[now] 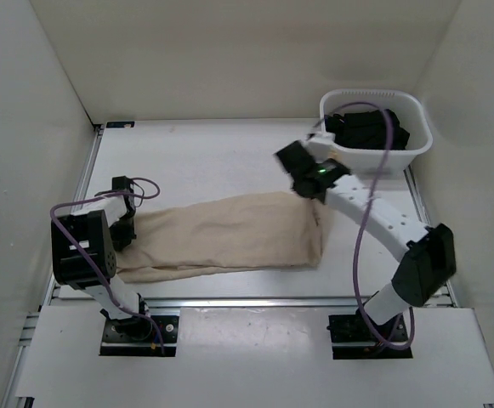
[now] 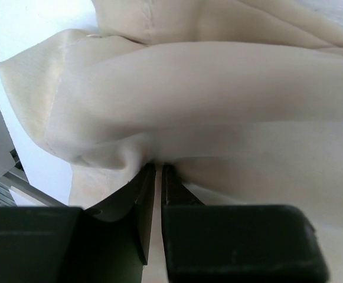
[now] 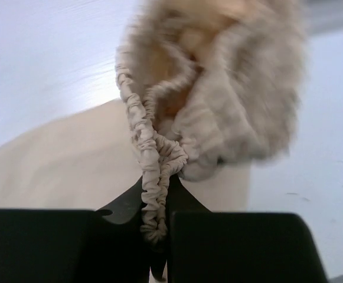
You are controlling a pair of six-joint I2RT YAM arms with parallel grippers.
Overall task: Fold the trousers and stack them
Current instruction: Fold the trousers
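The beige trousers (image 1: 229, 238) lie across the table's middle, legs together, running left to right. My left gripper (image 1: 126, 223) is at their left end, shut on a fold of the leg-end cloth (image 2: 130, 118). My right gripper (image 1: 312, 189) is at their right end, shut on the gathered elastic waistband (image 3: 154, 177), which hangs bunched and lifted in front of its fingers (image 3: 189, 200). The cloth between the two grippers rests on the table.
A white basket (image 1: 417, 140) stands at the back right and holds a black garment (image 1: 367, 127). White walls close in the table at left, back and right. A metal rail (image 1: 255, 299) runs along the front edge.
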